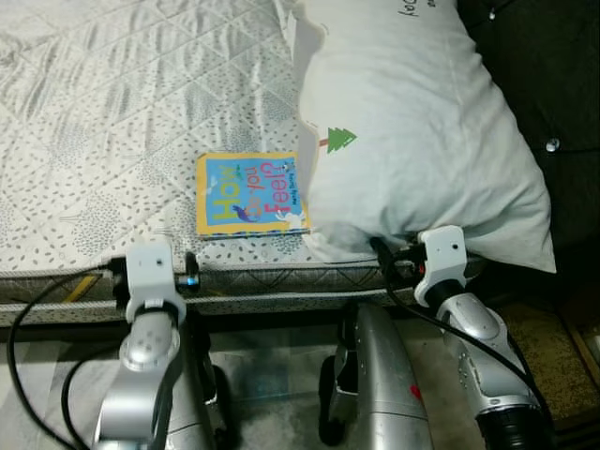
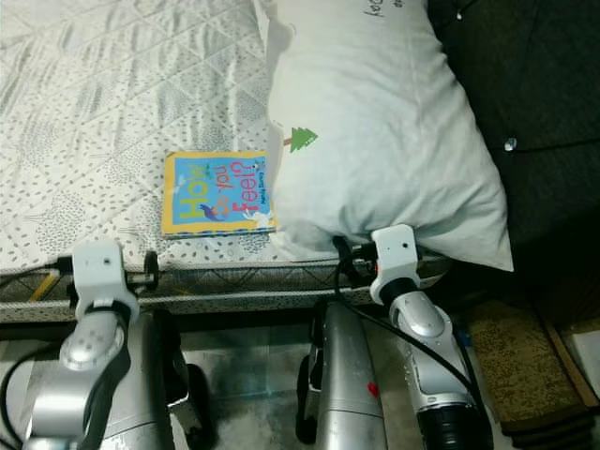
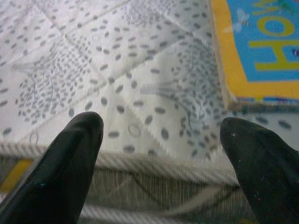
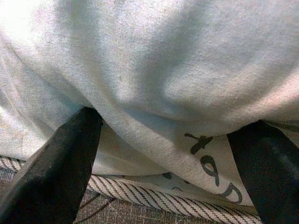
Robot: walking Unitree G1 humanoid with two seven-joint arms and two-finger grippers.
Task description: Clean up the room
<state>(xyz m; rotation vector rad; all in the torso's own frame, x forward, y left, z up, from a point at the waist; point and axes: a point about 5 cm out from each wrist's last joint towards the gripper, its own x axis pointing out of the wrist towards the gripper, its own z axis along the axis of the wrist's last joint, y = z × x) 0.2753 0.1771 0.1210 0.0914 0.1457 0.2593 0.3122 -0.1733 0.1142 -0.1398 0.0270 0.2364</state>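
The book (image 1: 250, 194) is lying flat on the bed (image 1: 112, 103) against the pillow (image 1: 412, 131), far and right of the left gripper (image 3: 161, 154), which is being held open and empty at the near mattress edge, while the right gripper (image 4: 168, 163), equally spread, is being pointed at the pillow's near end.
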